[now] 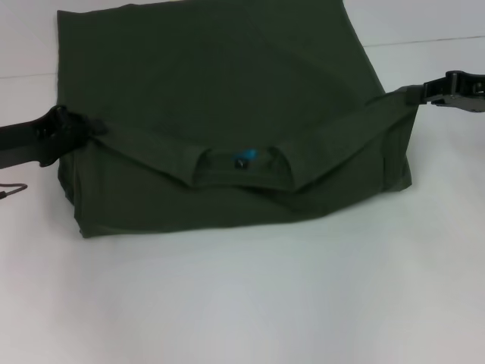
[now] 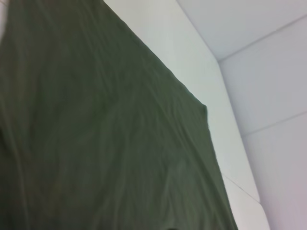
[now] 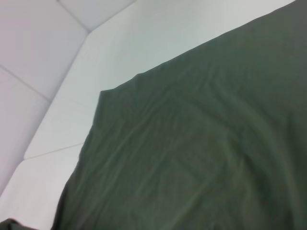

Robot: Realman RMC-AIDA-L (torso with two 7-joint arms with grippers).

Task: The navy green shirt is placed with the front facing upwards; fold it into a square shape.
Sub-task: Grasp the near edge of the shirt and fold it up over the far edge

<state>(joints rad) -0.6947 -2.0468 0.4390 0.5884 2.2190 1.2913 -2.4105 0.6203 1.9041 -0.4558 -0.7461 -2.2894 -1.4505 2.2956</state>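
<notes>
From the head view you look forward and down at the whole dark olive-green cotton shirt (image 1: 227, 114) on the white table (image 1: 265, 303). Each wrist view sits close over the plain green cloth (image 2: 96, 134) (image 3: 201, 143), facing its far corner; all three views share that far hem.

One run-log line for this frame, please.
shirt: folded, collar near, label showing | left gripper: at left edge | right gripper: at right corner | table: white
</notes>
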